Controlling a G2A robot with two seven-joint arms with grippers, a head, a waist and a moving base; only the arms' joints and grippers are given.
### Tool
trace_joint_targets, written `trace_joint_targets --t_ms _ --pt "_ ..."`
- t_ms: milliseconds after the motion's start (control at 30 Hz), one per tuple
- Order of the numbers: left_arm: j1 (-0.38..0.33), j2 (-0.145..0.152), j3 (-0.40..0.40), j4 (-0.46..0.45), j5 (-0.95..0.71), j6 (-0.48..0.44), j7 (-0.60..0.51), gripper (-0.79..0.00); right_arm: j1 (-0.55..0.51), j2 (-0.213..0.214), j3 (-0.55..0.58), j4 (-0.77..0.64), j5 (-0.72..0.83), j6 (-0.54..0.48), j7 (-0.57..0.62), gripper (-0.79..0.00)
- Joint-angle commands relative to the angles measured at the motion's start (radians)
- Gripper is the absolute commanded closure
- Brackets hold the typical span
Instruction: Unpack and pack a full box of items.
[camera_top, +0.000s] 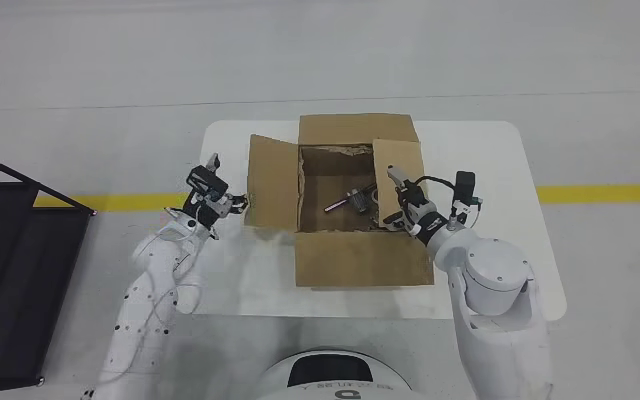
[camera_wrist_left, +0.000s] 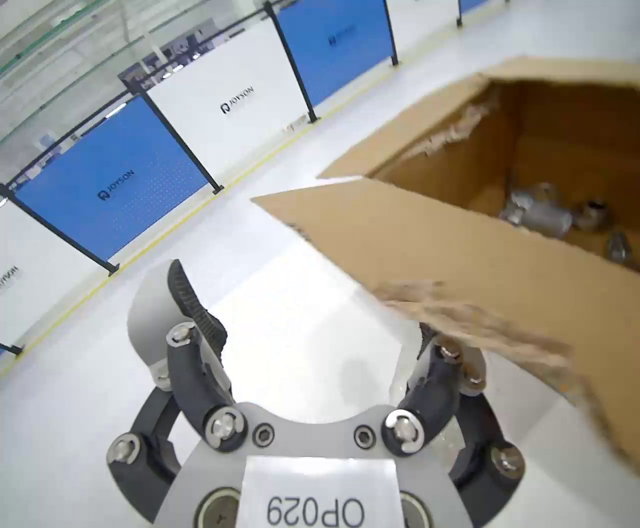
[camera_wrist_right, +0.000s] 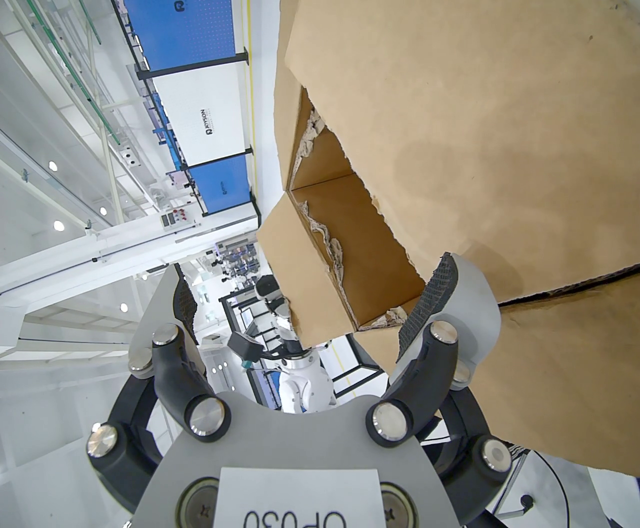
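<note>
A black rack (camera_top: 30, 250) stands on the floor at the far left, off the table (camera_top: 480, 150). The left gripper (camera_top: 212, 188) hangs over the table's left edge, at 9 o'clock from the box (camera_top: 318, 185). Its jaws are spread wide and hold nothing. One finger (camera_wrist_left: 197, 310) stands free above the white top. The tip of the other is hidden behind the torn edge of the left flap (camera_top: 272, 182), so contact cannot be told.

The box sits mid-table with three of its four flaps open. The left flap is folded out toward 9 o'clock, the far flap (camera_top: 358, 128) toward 12 and the near flap (camera_top: 360, 262) lies flat toward 6. Grey metal parts (camera_top: 352, 200) lie on the box floor, on its 3 o'clock side.

The right flap (camera_top: 398, 165) leans in over the opening. The right gripper (camera_top: 400, 205) is at that flap, at 3 o'clock from the box's middle. Its jaws are also wide apart, gripping nothing. One pad (camera_wrist_right: 435, 295) is just beside the cardboard; whether it touches cannot be told.
</note>
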Motion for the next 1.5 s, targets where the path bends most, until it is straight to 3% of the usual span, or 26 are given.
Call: trace_joint_targets --t_ms 0,233,500,733,967,1167,1467 --pt "-0.018 0.001 -0.002 -0.007 -0.020 -0.006 -0.007 -0.785 0.000 0.000 0.000 0.000 0.000 0.000 0.000 -0.785" --pt "-0.106 0.005 0.046 -0.029 0.028 -0.026 -0.075 -0.785 0.000 0.000 0.000 0.000 0.000 0.000 0.000 -0.785" --pt "-0.225 -0.006 0.193 0.035 0.111 -0.058 -0.175 -0.785 0.000 0.000 0.000 0.000 0.000 0.000 0.000 -0.785" --pt "-0.268 -0.016 0.290 0.080 0.150 -0.049 -0.204 -0.785 0.000 0.000 0.000 0.000 0.000 0.000 0.000 -0.785" --pt "-0.270 -0.017 0.309 0.078 0.142 -0.028 -0.210 -0.785 0.000 0.000 0.000 0.000 0.000 0.000 0.000 -0.785" --pt "-0.238 -0.008 0.294 0.035 0.159 -0.027 -0.221 -0.785 0.033 0.003 -0.034 0.055 -0.014 -0.064 -0.047 -0.785" --pt "-0.188 0.002 0.303 -0.007 0.193 -0.025 -0.251 -0.785 0.107 0.004 -0.086 0.174 -0.020 -0.013 -0.092 -0.785"
